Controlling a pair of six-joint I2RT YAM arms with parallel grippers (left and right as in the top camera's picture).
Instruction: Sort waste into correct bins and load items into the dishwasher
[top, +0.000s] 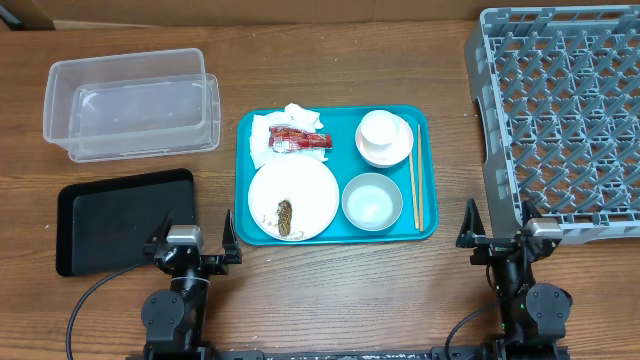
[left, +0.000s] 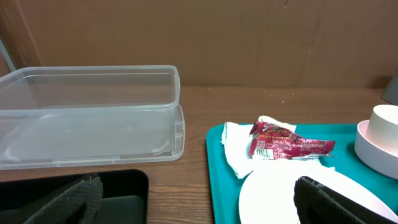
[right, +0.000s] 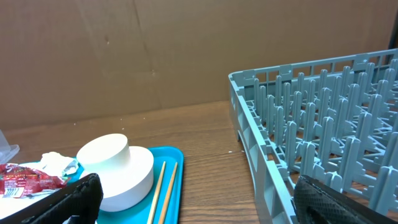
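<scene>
Two arms (top: 175, 310) are crouching low at the surface (top: 330, 290) edge. The left pincer (top: 197, 235) and right pincer (top: 500, 232) are gaping wide, gripping nothing.

Brown wood grain runs across the table (top: 330, 290). The serving tray (top: 343, 130) is teal, the plate (top: 312, 188) white with a brown lump (top: 285, 216), the napkin (top: 266, 134) white, the wrapper (top: 297, 140) red with white print, the bowl (top: 372, 201) pale grey-blue, the cup (top: 385, 132) white, and the chopsticks (top: 415, 185) light tan. The tub (top: 130, 60) is clear, the flat tray (top: 115, 225) black, and the rack (top: 560, 110) a grey lattice.
</scene>
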